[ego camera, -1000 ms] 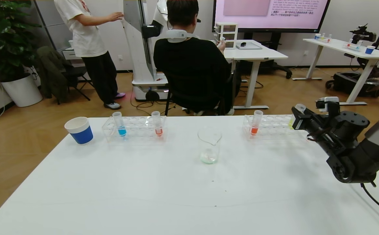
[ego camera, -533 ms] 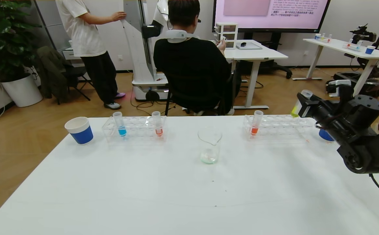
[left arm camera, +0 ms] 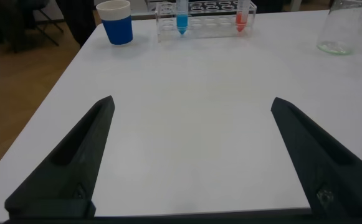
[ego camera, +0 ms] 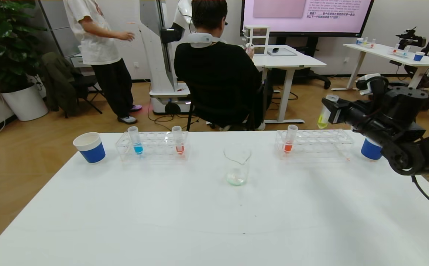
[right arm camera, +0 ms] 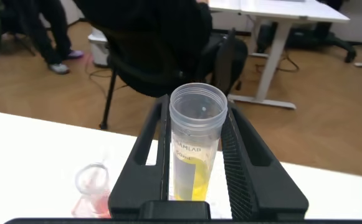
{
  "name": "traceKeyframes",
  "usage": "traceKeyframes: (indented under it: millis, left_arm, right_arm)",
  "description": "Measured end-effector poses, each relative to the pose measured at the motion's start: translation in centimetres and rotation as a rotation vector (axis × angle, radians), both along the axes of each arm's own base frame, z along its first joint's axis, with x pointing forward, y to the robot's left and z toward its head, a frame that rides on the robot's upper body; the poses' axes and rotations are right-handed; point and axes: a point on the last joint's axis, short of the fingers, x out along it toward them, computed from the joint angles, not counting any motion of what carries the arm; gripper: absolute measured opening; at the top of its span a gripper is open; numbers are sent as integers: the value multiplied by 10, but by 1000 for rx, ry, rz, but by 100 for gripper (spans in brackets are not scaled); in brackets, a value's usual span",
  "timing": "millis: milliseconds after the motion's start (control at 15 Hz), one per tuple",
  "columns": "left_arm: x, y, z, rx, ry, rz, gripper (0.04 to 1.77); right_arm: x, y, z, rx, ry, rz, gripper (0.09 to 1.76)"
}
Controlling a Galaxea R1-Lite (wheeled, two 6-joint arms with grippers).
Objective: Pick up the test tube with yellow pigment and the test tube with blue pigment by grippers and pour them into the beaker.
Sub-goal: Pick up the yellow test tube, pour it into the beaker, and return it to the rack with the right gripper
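Two black tapered fingers (left arm camera: 75, 168) of the left gripper (left arm camera: 193, 165) stand spread wide with nothing between them, low over the near part of the smooth white table (ego camera: 185, 218); only the left wrist view shows this gripper. Plenty of bare tabletop lies ahead of it.

Farther in, near the table's middle, stands the beaker (ego camera: 237, 164), clear glass with a pouring lip and a pale film at its bottom, well apart from everything else.

Beyond it on the robot's left, a clear plastic rack (ego camera: 153, 146) holds the test tube with blue pigment (ego camera: 135, 140), upright at the rack's left end, and a like tube with orange-red liquid (ego camera: 178, 140). A blue paper cup (ego camera: 89, 147) with a white rim sits just beside that rack, close to the table's left edge.

On the right, a second clear rack (ego camera: 316, 142) holds another orange-red tube (ego camera: 289, 139), with a second blue cup (ego camera: 370, 149) at its far end.

Above that rack's right part, the bulky right arm reaches level across from the right, and the right gripper (ego camera: 330, 112) is clamped on the test tube with yellow pigment (ego camera: 325, 112). It is a slim conical-bottomed clear tube, held roughly upright with its open mouth up, lifted clear of the rack.
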Motion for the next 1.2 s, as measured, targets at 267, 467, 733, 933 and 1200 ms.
traceKeyframes:
  millis: [267, 467, 733, 933, 1200]
  left_arm:
    - [0, 0, 0, 0, 0, 1, 175]
    - [0, 0, 0, 0, 0, 0, 175]
    - [0, 0, 0, 0, 0, 0, 175]
    - [0, 0, 0, 0, 0, 0, 175]
    - [0, 0, 0, 0, 0, 0, 175]
  right_arm:
    - [4, 43, 36, -23, -76, 163, 52]
    - [3, 80, 51, -78, -121, 251, 52]
    - [-2, 126, 45, -189, -248, 349, 52]
    - [-9, 149, 26, -295, -418, 452, 52]
    - [-28, 169, -13, -469, -486, 594, 52]
